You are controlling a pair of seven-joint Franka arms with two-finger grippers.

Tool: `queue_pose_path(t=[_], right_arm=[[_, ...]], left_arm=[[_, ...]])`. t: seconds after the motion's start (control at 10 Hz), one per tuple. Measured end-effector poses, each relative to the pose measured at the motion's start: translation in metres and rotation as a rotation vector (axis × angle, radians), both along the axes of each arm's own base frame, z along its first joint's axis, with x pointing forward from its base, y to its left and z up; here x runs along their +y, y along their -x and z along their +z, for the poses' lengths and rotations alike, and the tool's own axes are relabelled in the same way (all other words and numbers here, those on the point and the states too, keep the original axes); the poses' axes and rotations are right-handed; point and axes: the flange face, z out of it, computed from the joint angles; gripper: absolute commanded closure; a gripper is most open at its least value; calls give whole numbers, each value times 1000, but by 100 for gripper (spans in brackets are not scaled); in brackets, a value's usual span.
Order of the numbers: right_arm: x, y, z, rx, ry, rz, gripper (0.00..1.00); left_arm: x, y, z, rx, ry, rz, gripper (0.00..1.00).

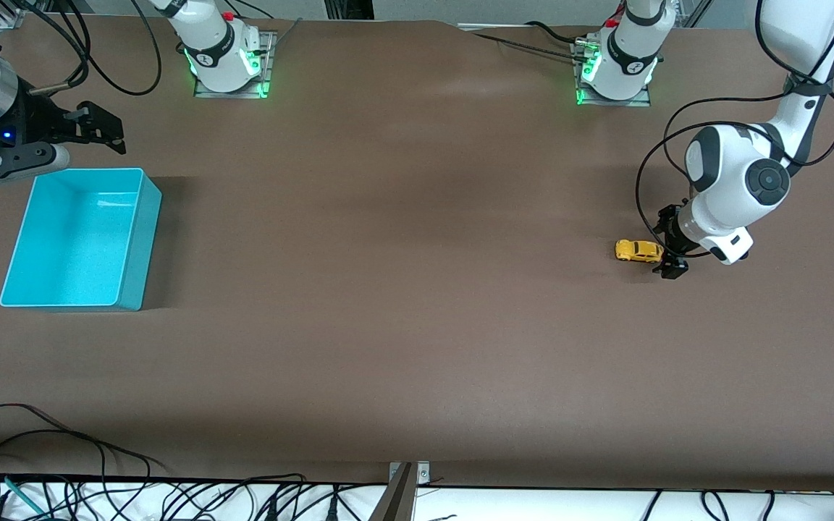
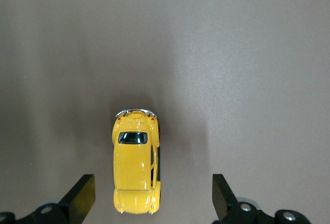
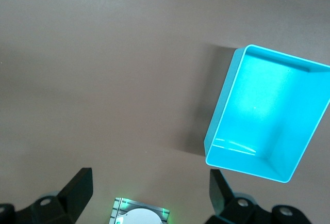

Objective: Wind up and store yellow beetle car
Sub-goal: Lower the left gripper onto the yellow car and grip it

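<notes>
I have the yellow beetle car [image 1: 638,250] sitting on the brown tabletop [image 1: 402,304] toward the left arm's end, about midway between the robots' edge and the front camera's edge. My left claw [image 1: 667,242] is low beside it on the side toward that end edge, spread wide and holding nothing. In the left wrist view the car [image 2: 136,162] lies lengthwise between the two fingers [image 2: 81,197], with only its nearest end level with the tips and clear gaps either side, the wider gap on one side.

To do this step well, I judge I should push the claw further along the car until the fingers straddle its doors, centre it so both pads meet the body together, then close gently; a lopsided close would likely skid the car on its wheels. Winding probably means dragging it back with the wheels pressed down, so a low, square grip matters.

My right claw [image 1: 102,130] waits near the corner at the right arm's end, over the tabletop just beside the empty turquoise bin [image 1: 81,239], fingers apart and empty.

The wheels are barely visible from above, so I cannot confirm a pull-back mechanism. The fingertips' height above the tabletop is hard to judge.
</notes>
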Motion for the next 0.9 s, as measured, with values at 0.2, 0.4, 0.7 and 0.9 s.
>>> queue_pose_path(t=[0.2, 0.4, 0.7, 0.9], right_arm=[[0, 0, -1, 1, 0, 1, 0], [3, -1, -2, 3, 0, 5, 0], [5, -2, -4, 7, -1, 9, 0], [5, -2, -4, 7, -1, 9, 0]], left_arm=[[0, 2, -17, 11, -2, 17, 0], [0, 6, -32, 37, -2, 19, 7], [0, 8, -42, 48, -3, 19, 81], [0, 8, -42, 47, -3, 20, 100]])
